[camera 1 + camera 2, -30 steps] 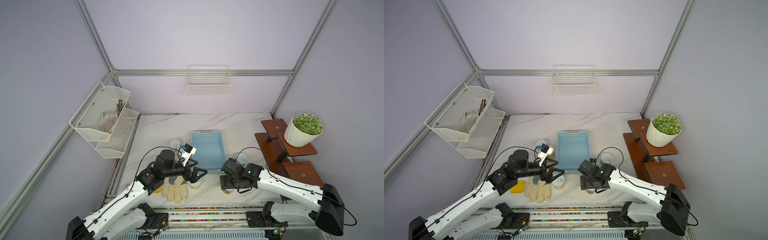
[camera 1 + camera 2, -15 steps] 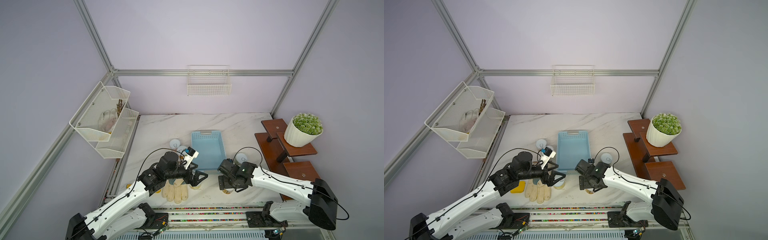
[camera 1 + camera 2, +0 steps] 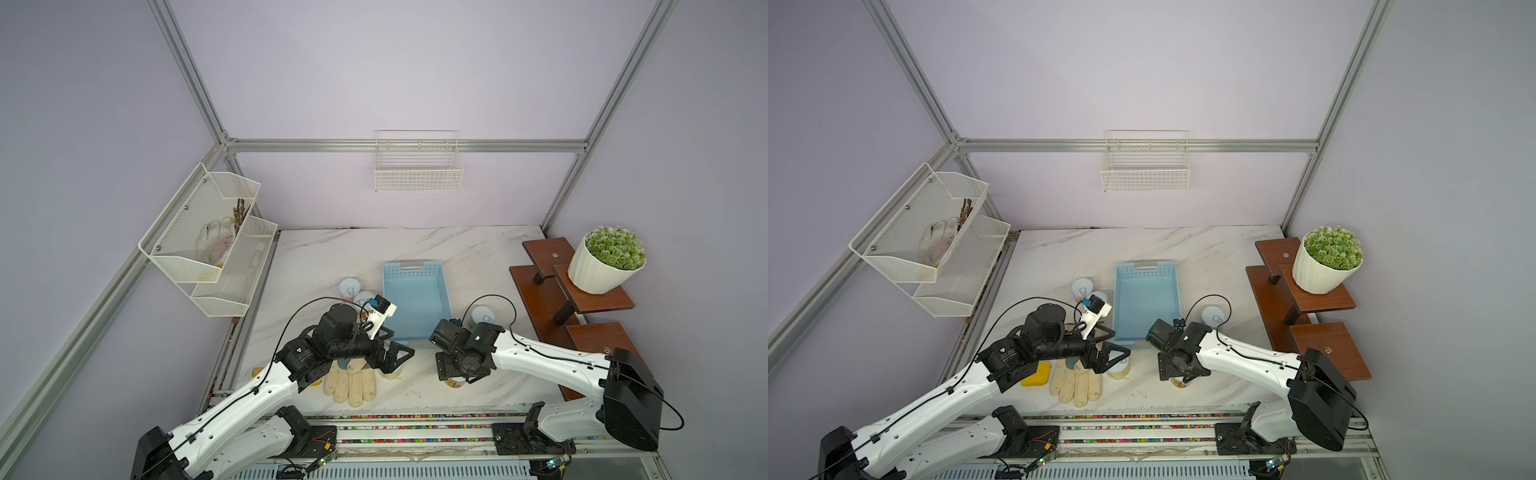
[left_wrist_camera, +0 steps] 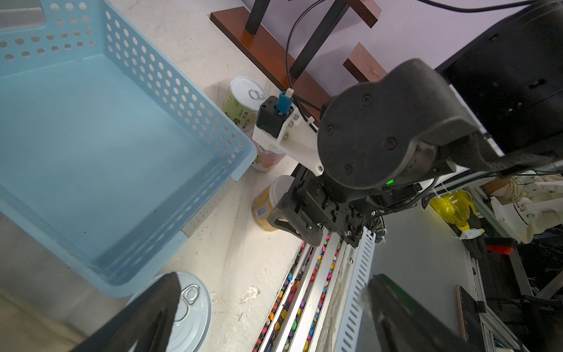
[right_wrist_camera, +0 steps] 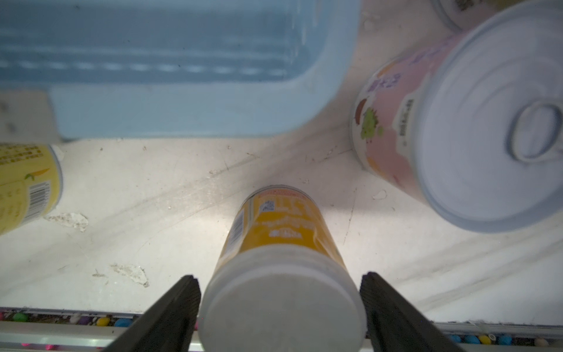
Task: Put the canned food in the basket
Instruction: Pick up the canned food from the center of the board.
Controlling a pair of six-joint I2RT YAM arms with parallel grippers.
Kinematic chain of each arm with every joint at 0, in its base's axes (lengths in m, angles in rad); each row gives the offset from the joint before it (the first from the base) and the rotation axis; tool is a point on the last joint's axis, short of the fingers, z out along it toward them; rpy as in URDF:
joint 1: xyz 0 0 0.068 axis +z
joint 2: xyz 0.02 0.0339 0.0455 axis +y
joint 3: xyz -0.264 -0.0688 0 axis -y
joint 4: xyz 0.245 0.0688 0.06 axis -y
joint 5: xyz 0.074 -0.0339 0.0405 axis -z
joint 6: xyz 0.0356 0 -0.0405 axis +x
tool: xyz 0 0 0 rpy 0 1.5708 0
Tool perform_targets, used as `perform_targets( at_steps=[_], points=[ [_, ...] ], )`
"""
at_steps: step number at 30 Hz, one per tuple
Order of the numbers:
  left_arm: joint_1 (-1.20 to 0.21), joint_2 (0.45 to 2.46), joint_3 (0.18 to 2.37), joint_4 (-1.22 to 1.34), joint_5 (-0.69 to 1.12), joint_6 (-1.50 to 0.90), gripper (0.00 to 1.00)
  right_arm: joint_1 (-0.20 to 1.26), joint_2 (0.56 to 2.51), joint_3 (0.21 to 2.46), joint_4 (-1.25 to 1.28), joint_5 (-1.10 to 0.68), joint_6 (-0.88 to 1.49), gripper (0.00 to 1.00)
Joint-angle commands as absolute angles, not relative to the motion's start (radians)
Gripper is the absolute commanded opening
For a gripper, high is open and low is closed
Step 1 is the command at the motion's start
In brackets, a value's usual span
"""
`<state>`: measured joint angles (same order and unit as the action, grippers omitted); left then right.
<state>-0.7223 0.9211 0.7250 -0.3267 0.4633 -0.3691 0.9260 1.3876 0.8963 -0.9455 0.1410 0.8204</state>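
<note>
The upright yellow tin (image 5: 281, 259) stood on the bench (image 5: 137, 198) just outside the basket (image 5: 182, 109), squarely between the right jaws, part-open beside its lid but not clearly clamped; the left jaws hung wide open, empty, over another tin (image 4: 189, 307).

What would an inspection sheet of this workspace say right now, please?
Surface: marble table, scuffed, a few flakes.
Job's things: basket empty; green can and pink can beside its right wall, orange can nearer the front; two cans left of it.
Clutter: glove and a yellow item, front left.
End effectors: left end effector open over a ringed can; right end effector straddles the orange can, contact unclear.
Cables: a black cable loops off each arm; no snag seen.
Surroundings: mesh rack, wire bin, plant on a wooden shelf.
</note>
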Motion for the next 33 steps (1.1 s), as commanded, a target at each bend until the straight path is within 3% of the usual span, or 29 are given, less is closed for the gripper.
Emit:
perform_targets(
  at_steps=[1, 9, 17, 21, 29, 31, 33],
  points=[
    [-0.728, 0.92, 0.775, -0.318, 0.46, -0.338, 1.0, 0.93, 1.406, 0.907, -0.928, 0.149, 0.807, 0.87],
    [-0.729, 0.929, 0.783, -0.324, 0.463, -0.335, 1.0, 0.93, 1.421, 0.907, -0.917, 0.15, 0.807, 0.81],
    [-0.729, 0.927, 0.781, -0.324, 0.454, -0.338, 1.0, 0.931, 1.395, 0.887, -0.923, 0.145, 0.816, 0.67],
    [-0.729, 0.914, 0.782, -0.327, 0.433, -0.343, 1.0, 0.93, 1.355, 0.893, -0.944, 0.146, 0.821, 0.5],
    [-0.729, 0.854, 0.768, -0.33, 0.335, -0.367, 1.0, 0.931, 1.197, 0.983, -0.992, 0.165, 0.741, 0.07],
    [-0.728, 0.847, 0.771, -0.331, 0.343, -0.372, 1.0, 0.931, 1.185, 1.025, -1.008, 0.199, 0.725, 0.0],
    [-0.729, 0.833, 0.767, -0.33, 0.33, -0.383, 1.0, 0.932, 1.185, 1.07, -1.007, 0.223, 0.696, 0.0]
  ],
)
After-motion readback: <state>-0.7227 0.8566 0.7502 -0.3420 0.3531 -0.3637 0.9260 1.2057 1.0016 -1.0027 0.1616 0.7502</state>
